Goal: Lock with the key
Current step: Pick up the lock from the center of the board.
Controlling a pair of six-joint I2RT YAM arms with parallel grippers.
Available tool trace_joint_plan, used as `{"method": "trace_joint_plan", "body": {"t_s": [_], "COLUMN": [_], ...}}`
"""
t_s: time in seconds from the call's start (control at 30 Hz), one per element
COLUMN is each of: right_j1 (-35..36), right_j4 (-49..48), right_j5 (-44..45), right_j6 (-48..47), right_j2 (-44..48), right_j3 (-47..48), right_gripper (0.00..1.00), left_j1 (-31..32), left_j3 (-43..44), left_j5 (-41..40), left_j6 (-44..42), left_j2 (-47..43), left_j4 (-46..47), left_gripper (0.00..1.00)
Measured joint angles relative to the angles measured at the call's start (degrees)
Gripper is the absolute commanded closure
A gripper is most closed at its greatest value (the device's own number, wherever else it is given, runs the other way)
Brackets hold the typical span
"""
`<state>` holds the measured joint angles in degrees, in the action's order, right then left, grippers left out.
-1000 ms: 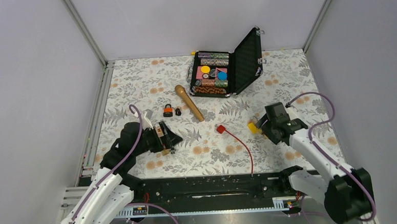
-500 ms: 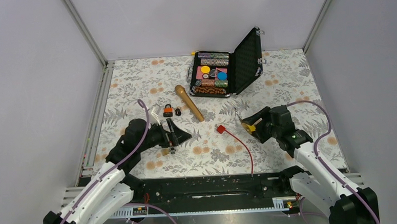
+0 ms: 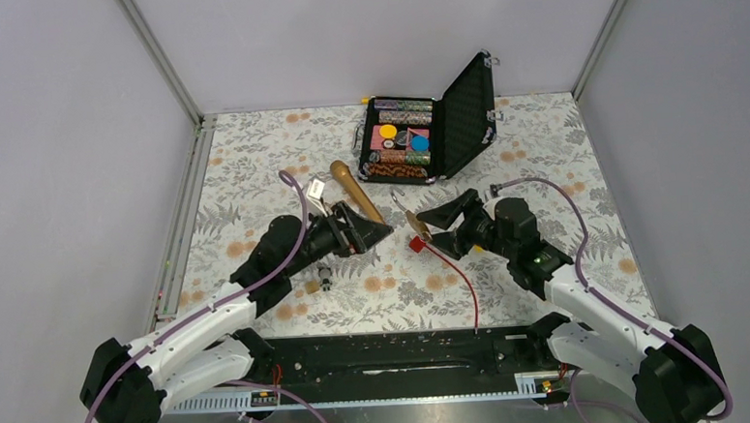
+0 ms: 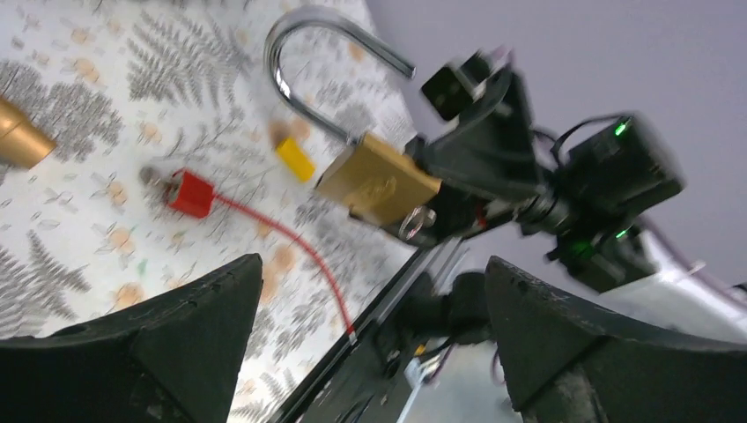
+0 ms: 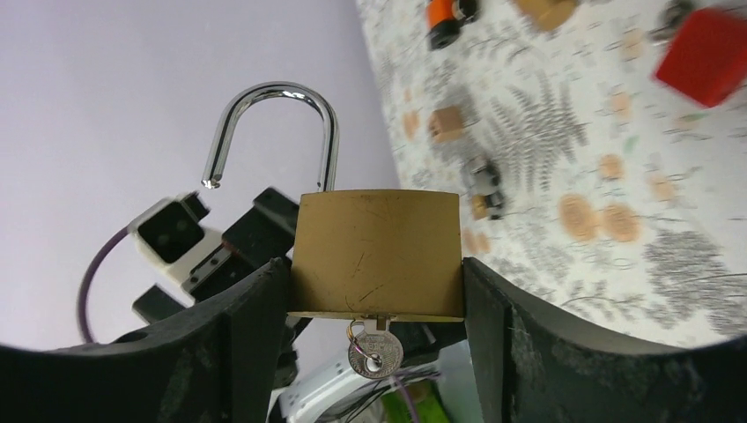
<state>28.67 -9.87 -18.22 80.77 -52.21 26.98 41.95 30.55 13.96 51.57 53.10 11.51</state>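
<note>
The right end effector (image 5: 377, 280) is clamped on the body of a brass padlock (image 5: 379, 236), its shackle (image 5: 284, 95) swung open and a key (image 5: 374, 354) in the keyhole, raised above the table (image 3: 253, 169). The left end effector (image 4: 372, 264) gapes wide and empty, facing the padlock

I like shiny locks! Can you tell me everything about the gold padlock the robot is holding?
The padlock has a scratched, brass-looking body and a shiny silver loop, open with one end free. A small silver key sticks in its bottom. The right gripper squeezes its sides, holding it in the air above the flowery table.
</note>
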Motion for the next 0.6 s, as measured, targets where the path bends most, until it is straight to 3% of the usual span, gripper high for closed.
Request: {"method": "trace_joint_plan", "body": {"t_s": [0.23,0.5,0.6], "right_j1": [2.4,3.3,3.5], "right_j4": [-8.9,-10.4,-10.5], "right_j5": [-1.8,-3.5,-4.0], "right_j6": [5.6,7.8,8.1], "right_j2": [-0.9,-0.9,-0.5], "right_j3": [0.0,0.9,1.1], "right_gripper": [0.58,0.58,0.6], "left_j1": [0.7,0.9,0.9], "left_j3": [0.5,2.6,3.6], "left_j5": [-5.5,-10.3,-12.6], "left_j6": [6.1,7.9,9.4], "left_j2": [1.9,5.1,6.0], "left_j4": [8.5,10.1,10.6], "left_gripper": [0.14,0.16,0.23]}}
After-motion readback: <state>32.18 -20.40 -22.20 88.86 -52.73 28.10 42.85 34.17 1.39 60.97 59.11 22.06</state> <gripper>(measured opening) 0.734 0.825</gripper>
